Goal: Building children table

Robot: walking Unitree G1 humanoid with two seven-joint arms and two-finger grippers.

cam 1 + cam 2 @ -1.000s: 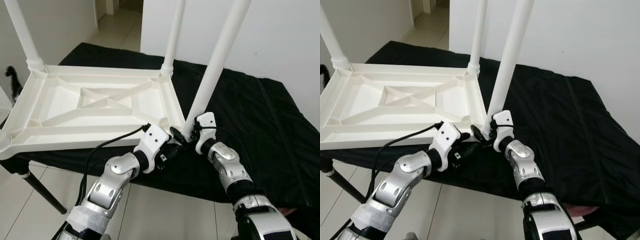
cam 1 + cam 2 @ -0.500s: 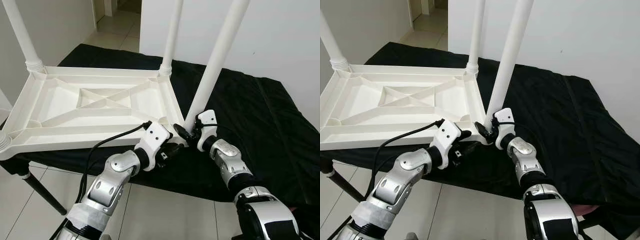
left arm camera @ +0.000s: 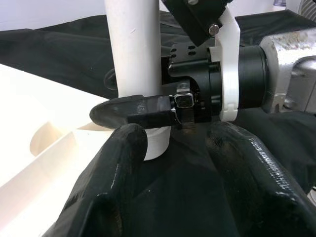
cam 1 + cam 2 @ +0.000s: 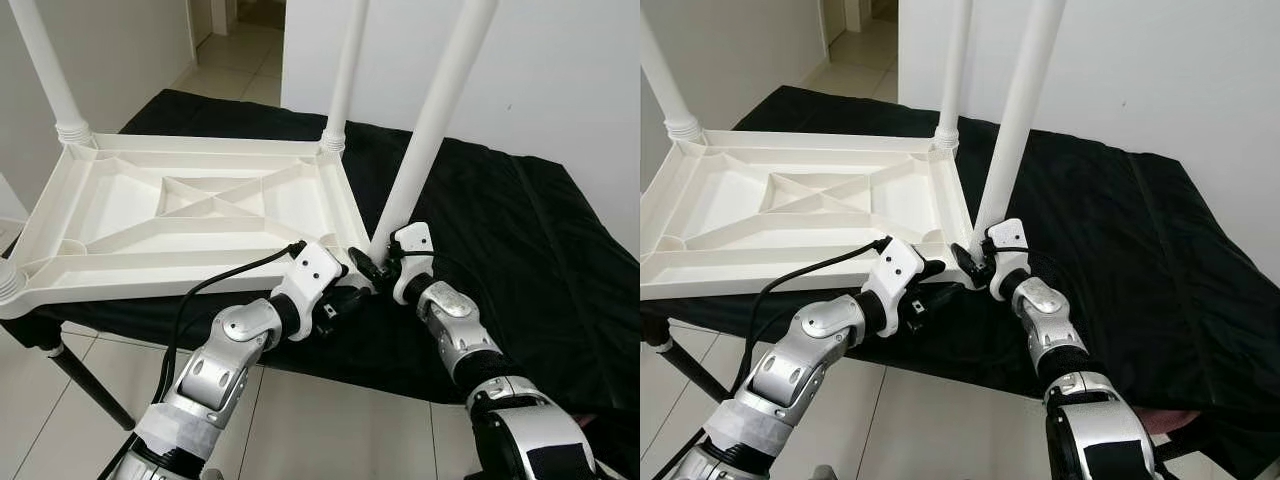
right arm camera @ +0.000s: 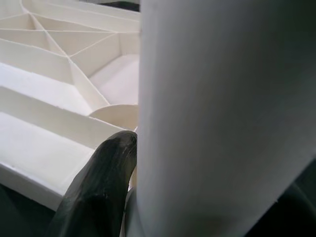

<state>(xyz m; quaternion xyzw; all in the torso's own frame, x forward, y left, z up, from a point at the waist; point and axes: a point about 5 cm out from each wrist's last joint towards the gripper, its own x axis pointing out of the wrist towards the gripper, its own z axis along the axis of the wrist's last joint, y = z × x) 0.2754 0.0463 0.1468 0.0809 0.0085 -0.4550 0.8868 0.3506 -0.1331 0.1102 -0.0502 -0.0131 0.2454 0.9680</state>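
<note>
The white plastic children's table lies upside down across the left and centre of the frame, its ribbed underside facing up, resting on a black cloth that drapes the tabletop. Two legs already stand in its far corners: one at the upper left, one at upper centre. A fourth corner socket shows at the left edge.

The third leg rises tilted toward the upper right from the near right corner of the table, its foot at the corner socket. The right gripper is clamped around the base of this leg; the right wrist view shows one black finger pressed against the white tube, with the ribbed underside behind it.

The left gripper sits just beside it at centre frame, under the table's near edge, its fingers spread apart on either side of the leg's base without closing on it. A black cable runs along the left arm.

A dark metal leg of the supporting frame stands on the pale tiled floor at lower left.
</note>
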